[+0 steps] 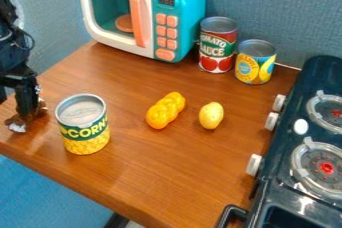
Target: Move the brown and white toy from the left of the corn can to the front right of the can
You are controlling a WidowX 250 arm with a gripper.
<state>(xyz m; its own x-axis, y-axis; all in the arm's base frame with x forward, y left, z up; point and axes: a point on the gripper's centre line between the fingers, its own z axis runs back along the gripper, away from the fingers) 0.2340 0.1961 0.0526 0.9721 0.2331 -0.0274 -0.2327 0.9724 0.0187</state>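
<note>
Jaws of the black gripper (29, 116) are low at the left; can't tell if spread or pressed together, or if anything is pinched. Nearest item: yellow-and-green can (83, 133), upright on the near left part of the wooden counter (153, 162), just right of the gripper, with a gap between. Likely risk: a sideways bump tips or rolls the can, since it is tall, round and near the counter's near left edge; it could end up over that edge. Off-centre contact could also make the smooth side slip.

Right of the can, mid-counter: orange-yellow braided toy (165, 110), then yellowish toy potato (211, 116), close but not touching. Both lie low; the potato could roll if nudged. They stand in the way of a low straight path from can to stove (287, 172) on the right, whose protruding knobs (253, 165) could catch something passing low.

Far side: teal-and-white toy microwave (143, 14), door handle (138, 19) facing the counter. Right of it, red can (217, 47) and shorter yellow-and-blue can (255, 63), both upright, side by side, limiting room there.
</note>
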